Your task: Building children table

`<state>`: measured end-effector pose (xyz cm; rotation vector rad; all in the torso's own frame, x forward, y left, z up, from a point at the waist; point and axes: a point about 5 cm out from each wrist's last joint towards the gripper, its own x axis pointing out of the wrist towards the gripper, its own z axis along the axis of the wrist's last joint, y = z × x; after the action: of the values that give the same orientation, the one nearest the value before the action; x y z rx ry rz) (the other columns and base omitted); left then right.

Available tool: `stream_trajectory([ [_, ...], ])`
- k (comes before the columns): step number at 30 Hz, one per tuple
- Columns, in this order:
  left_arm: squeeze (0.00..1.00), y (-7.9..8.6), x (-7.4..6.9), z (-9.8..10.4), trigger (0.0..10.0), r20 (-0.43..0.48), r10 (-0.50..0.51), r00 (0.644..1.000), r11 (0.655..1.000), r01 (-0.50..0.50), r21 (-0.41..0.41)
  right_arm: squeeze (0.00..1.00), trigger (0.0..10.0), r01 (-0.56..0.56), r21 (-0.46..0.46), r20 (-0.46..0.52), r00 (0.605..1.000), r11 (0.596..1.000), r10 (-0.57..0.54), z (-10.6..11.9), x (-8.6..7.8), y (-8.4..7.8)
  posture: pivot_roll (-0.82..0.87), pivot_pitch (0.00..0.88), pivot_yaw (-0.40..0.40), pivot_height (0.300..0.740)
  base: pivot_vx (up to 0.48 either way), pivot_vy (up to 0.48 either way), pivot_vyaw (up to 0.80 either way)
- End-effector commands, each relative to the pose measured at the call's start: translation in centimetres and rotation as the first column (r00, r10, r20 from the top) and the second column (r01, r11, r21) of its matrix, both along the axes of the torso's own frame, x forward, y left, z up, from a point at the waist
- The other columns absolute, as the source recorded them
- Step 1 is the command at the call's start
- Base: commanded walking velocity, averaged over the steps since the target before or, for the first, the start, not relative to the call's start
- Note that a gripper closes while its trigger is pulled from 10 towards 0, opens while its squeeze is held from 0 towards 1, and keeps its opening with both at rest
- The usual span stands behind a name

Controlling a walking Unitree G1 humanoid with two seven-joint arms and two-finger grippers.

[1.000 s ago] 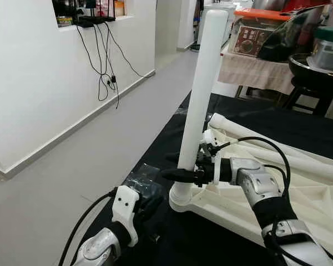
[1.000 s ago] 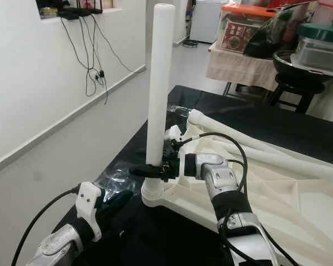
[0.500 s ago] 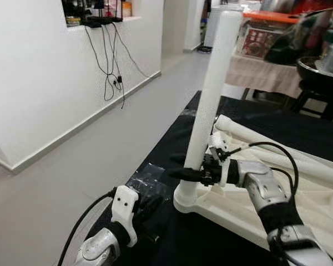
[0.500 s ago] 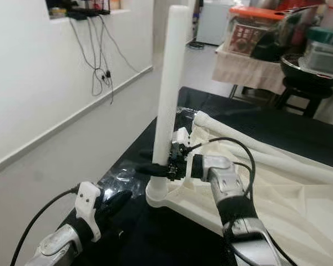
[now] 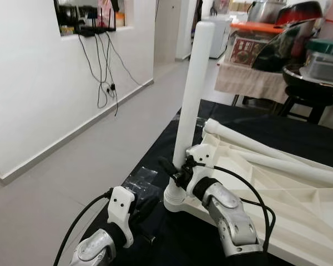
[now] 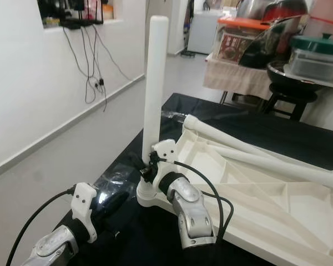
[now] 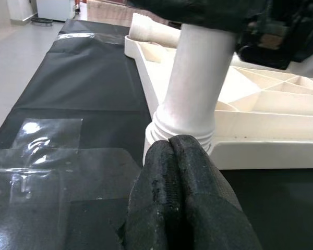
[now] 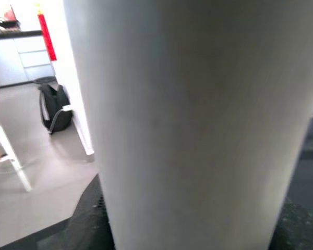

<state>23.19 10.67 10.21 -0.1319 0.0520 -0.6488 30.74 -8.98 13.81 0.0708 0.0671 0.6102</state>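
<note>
A white table leg point(image 5: 190, 94) stands upright in the corner socket point(image 5: 175, 199) of the white tabletop point(image 5: 283, 194), which lies upside down on a black mat. My right gripper point(image 5: 175, 168) is shut on the leg just above the socket; the leg point(image 8: 193, 120) sits close between its black fingers point(image 8: 91, 219). My left gripper point(image 5: 147, 202) hovers low in front of the socket with its fingertips point(image 7: 172, 156) pressed together, shut on nothing. Two more white legs point(image 5: 250, 145) lie across the tabletop.
The black mat point(image 5: 161, 144) covers a work table, and a clear plastic bag point(image 7: 41, 151) lies on it near my left gripper. A white wall with hanging cables point(image 5: 105, 72) runs along the left. A cloth-covered table with pots point(image 5: 255, 77) and a black stool point(image 5: 308, 91) stand behind.
My right wrist has turned around the leg and the forearm has swung nearer and lower. The camera has shifted. My left gripper has stayed put.
</note>
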Motion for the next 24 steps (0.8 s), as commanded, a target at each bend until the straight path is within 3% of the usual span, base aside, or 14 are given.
stream_trajectory([
  [1, 0.00, -0.1, -0.1, -0.2, 10.0, -0.009, 0.001, 1.000, 1.000, -0.001, 0.006, 1.00, 10.0, 0.002, 0.007, -0.151, 0.989, 1.000, -0.001, -2.6, -0.6, -0.5, 0.01, 0.000, -0.079, 0.740, 0.000, 0.000, 0.00],
  [6, 0.00, -0.3, -0.1, -0.3, 10.0, -0.013, -0.006, 1.000, 1.000, 0.006, 0.003, 1.00, 10.0, -0.202, 0.057, -0.031, 0.978, 0.978, 0.204, 0.9, -0.9, 0.4, 0.01, 0.000, -0.077, 0.740, 0.000, 0.000, 0.00],
  [7, 0.00, -0.4, -0.1, -0.3, 10.0, -0.014, -0.007, 1.000, 1.000, 0.007, 0.002, 1.00, 10.0, -0.300, 0.043, 0.014, 0.954, 0.953, 0.300, 1.7, -0.7, 0.3, 0.01, 0.000, -0.075, 0.740, 0.000, 0.000, 0.00],
  [8, 0.00, -0.4, -0.1, -0.3, 10.0, -0.014, -0.007, 1.000, 1.000, 0.007, 0.002, 1.00, 10.0, -0.300, 0.043, 0.014, 0.954, 0.953, 0.300, 1.7, -0.7, 0.3, 0.01, 0.000, -0.075, 0.740, 0.000, 0.000, 0.00],
  [9, 0.00, -0.4, -0.1, -0.4, 10.0, -0.016, -0.008, 1.000, 1.000, 0.008, 0.002, 1.00, 10.0, -0.410, 0.011, 0.048, 0.911, 0.912, 0.409, 2.3, -0.4, -0.1, 0.02, 0.000, -0.078, 0.740, 0.000, 0.000, 0.00],
  [10, 0.00, -0.4, -0.1, -0.4, 10.0, -0.016, -0.008, 1.000, 1.000, 0.008, 0.002, 1.00, 10.0, -0.410, 0.011, 0.048, 0.911, 0.912, 0.409, 2.3, -0.4, -0.1, 0.02, 0.000, -0.078, 0.740, 0.000, 0.000, 0.00],
  [11, 0.00, -0.5, 0.0, -0.4, 10.0, -0.017, -0.009, 1.000, 1.000, 0.009, 0.002, 0.44, 10.0, -0.489, -0.006, 0.056, 0.871, 0.872, 0.489, 2.7, 0.3, -0.7, 0.02, 0.000, -0.084, 0.740, 0.000, 0.000, 0.00],
  [12, 0.00, -0.6, 0.1, -0.5, 10.0, -0.019, -0.010, 1.000, 1.000, 0.010, 0.003, 0.00, 10.0, -0.541, -0.030, 0.051, 0.839, 0.840, 0.542, 3.1, 1.5, -1.6, 0.03, 0.000, -0.087, 0.740, 0.000, 0.000, 0.00],
  [15, 0.00, -0.6, 0.1, -0.5, 10.0, -0.019, -0.010, 1.000, 1.000, 0.010, 0.003, 0.00, 10.0, -0.539, -0.039, 0.046, 0.840, 0.841, 0.540, 3.1, 1.9, -1.7, 0.03, 0.000, -0.090, 0.740, 0.000, 0.000, 0.00],
  [17, 0.00, -0.7, 0.1, -0.5, 10.0, -0.019, -0.009, 1.000, 1.000, 0.009, 0.005, 0.00, 10.0, -0.580, -0.050, 0.042, 0.812, 0.813, 0.582, 3.4, 2.3, -2.0, 0.04, 0.000, -0.096, 0.740, 0.000, 0.000, 0.00],
  [18, 0.00, -0.7, 0.2, -0.5, 10.0, -0.020, -0.008, 1.000, 1.000, 0.008, 0.006, 0.00, 10.0, -0.628, -0.044, 0.035, 0.776, 0.777, 0.629, 3.9, 2.5, -2.2, 0.04, 0.000, -0.102, 0.740, 0.000, 0.000, 0.00],
  [20, 0.00, -0.7, 0.2, -0.5, 10.0, -0.020, -0.008, 1.000, 1.000, 0.008, 0.006, 0.00, 10.0, -0.628, -0.044, 0.035, 0.776, 0.777, 0.629, 3.9, 2.5, -2.2, 0.04, 0.000, -0.102, 0.740, 0.000, 0.000, 0.00],
  [22, 0.00, -0.8, 0.3, -0.6, 10.0, -0.019, -0.006, 1.000, 1.000, 0.006, 0.008, 0.00, 10.0, -0.689, -0.009, 0.019, 0.724, 0.725, 0.689, 4.7, 3.2, -2.6, 0.05, 0.000, -0.107, 0.740, 0.000, 0.000, 0.00],
  [24, 0.00, -0.8, 0.4, -0.6, 10.0, -0.020, -0.006, 1.000, 1.000, 0.006, 0.008, 0.00, 10.0, -0.696, -0.001, 0.004, 0.718, 0.718, 0.696, 4.9, 3.6, -2.7, 0.05, 0.000, -0.109, 0.740, 0.000, 0.000, 0.00],
])
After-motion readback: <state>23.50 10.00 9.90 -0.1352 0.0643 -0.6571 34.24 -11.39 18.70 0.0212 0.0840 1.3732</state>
